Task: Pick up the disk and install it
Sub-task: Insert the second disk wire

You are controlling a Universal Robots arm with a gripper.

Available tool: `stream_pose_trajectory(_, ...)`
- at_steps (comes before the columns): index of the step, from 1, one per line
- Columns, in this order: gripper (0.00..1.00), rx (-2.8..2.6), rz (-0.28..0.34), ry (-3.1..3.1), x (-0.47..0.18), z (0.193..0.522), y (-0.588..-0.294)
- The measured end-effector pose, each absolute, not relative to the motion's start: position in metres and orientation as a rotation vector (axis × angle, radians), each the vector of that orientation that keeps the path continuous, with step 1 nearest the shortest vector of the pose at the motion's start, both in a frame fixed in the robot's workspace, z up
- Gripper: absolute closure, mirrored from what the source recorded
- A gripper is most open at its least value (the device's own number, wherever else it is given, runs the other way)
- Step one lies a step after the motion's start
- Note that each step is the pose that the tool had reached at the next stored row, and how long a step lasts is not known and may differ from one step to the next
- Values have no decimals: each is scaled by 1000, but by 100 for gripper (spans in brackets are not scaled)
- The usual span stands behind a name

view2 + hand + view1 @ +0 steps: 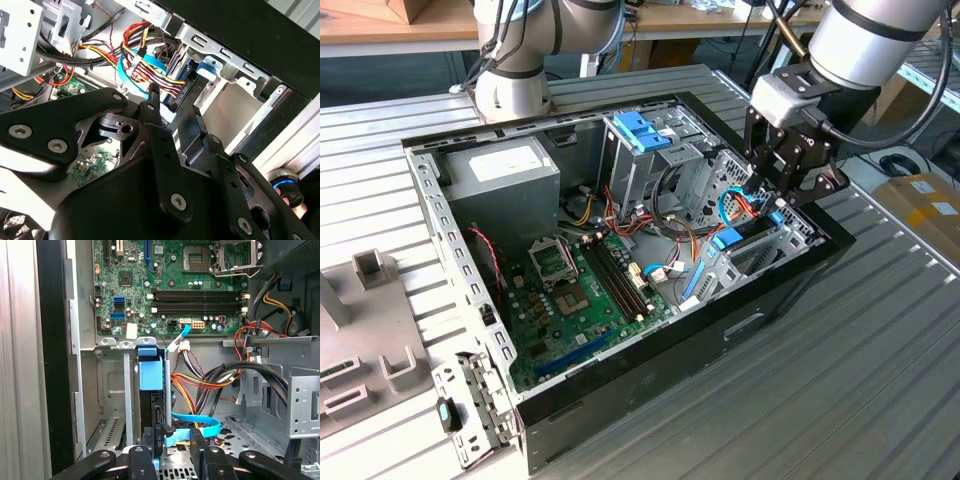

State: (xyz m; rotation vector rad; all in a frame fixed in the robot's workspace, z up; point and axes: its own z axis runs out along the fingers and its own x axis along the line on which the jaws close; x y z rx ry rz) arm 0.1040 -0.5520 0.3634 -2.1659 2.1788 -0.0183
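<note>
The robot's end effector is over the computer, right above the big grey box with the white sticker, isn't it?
Not quite. The end effector is over the computer, but at the other end from the grey box. The exterior view shows it above the drive bay at that view's right, where the disk with its blue rail sits.

Legible text: none. White rectangular label (pixel 504 163) on the big grey metal power-supply box (pixel 500 180) in the exterior view: print too small to make out. Green printed circuit motherboard (pixel 165 285) in the first wrist view: white markings present, unreadable.
</note>
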Motion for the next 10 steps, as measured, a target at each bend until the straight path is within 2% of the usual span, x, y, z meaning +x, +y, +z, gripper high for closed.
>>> stream_pose_trajectory(10,58,-2166,-18,2179,104,362,-552)
